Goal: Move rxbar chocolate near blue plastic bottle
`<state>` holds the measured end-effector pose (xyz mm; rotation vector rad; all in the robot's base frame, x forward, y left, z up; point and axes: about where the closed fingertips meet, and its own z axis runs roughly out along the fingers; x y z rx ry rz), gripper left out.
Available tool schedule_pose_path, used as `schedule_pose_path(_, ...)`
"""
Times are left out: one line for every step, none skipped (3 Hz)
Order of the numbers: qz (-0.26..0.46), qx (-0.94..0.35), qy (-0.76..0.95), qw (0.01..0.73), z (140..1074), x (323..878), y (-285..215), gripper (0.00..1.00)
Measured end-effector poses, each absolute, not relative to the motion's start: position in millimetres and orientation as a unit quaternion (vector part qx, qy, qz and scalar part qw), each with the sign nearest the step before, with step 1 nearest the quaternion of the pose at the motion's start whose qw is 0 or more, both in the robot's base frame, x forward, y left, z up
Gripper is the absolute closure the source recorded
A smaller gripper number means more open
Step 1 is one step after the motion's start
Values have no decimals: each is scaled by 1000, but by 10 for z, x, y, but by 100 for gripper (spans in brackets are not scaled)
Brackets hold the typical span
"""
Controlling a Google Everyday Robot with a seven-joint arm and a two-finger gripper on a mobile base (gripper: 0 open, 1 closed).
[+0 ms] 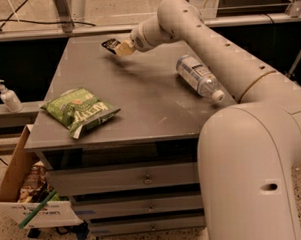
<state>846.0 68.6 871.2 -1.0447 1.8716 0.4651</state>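
Note:
My gripper (120, 47) is at the far middle of the grey table (150, 107), held a little above its surface with a shadow under it. Its tan fingers are shut on the rxbar chocolate (108, 44), a small flat black wrapper that sticks out to the left of the fingers. The blue plastic bottle (198, 77) is clear with a white-and-blue label and lies on its side to the right of the gripper, cap pointing toward the table's front right. The arm partly hides the table's right edge.
A large green chip bag (80, 111) lies at the front left of the table. A small white pump bottle (8, 96) stands on a ledge to the left. A cardboard box (24, 197) with clutter sits on the floor at the left. Drawers (143, 180) run below the tabletop.

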Motion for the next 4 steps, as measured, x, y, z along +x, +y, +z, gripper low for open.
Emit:
schedule_pose_path(173,-433,750,469,8979,8334,493,100)
schedule_pose_path(150,-432,754,472,9094,8214,209,100)
schedule_pose_path(122,-408,772,472,9048,8151,-221,100)
schedule_pose_path(98,-365,791,481,9010,8131,-736,100)
